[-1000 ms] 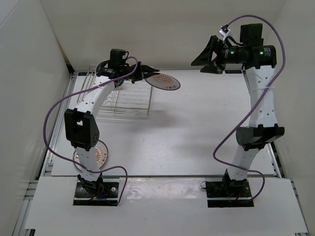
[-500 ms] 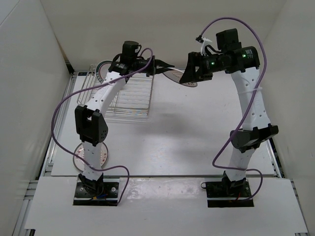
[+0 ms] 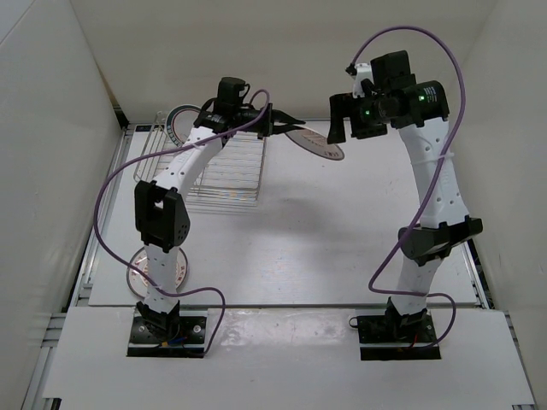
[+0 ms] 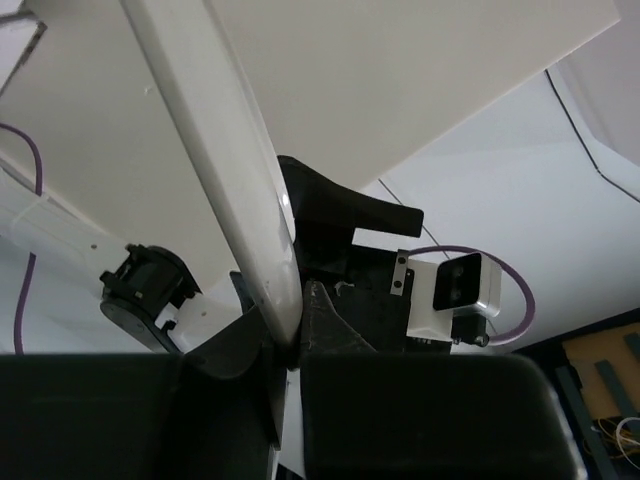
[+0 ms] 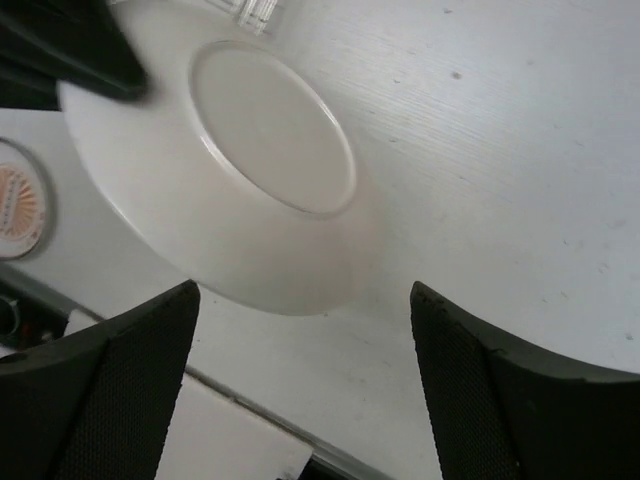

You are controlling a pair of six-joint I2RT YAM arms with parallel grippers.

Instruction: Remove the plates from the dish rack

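My left gripper (image 3: 286, 126) is shut on the rim of a white plate (image 3: 318, 143) and holds it in the air, right of the dish rack (image 3: 229, 169). In the left wrist view the plate (image 4: 225, 150) shows edge-on, pinched between the jaws of the left gripper (image 4: 290, 335). My right gripper (image 3: 342, 120) is open, close to the plate's right side. In the right wrist view, the right gripper (image 5: 303, 295) has its jaws spread wide below the plate's white underside (image 5: 250, 170). A dark-rimmed plate (image 3: 176, 120) stands in the rack's back left. An orange sunburst plate (image 3: 158, 269) lies by the left arm's base.
White walls close in the table (image 3: 342, 231) at the back and on both sides. The rack stands at the back left. The orange plate also shows at the left edge of the right wrist view (image 5: 15, 205). Purple cables loop over both arms.
My left gripper has carried the plate to the right, away from the rack. My right arm has swung left and turned its open gripper towards the plate.
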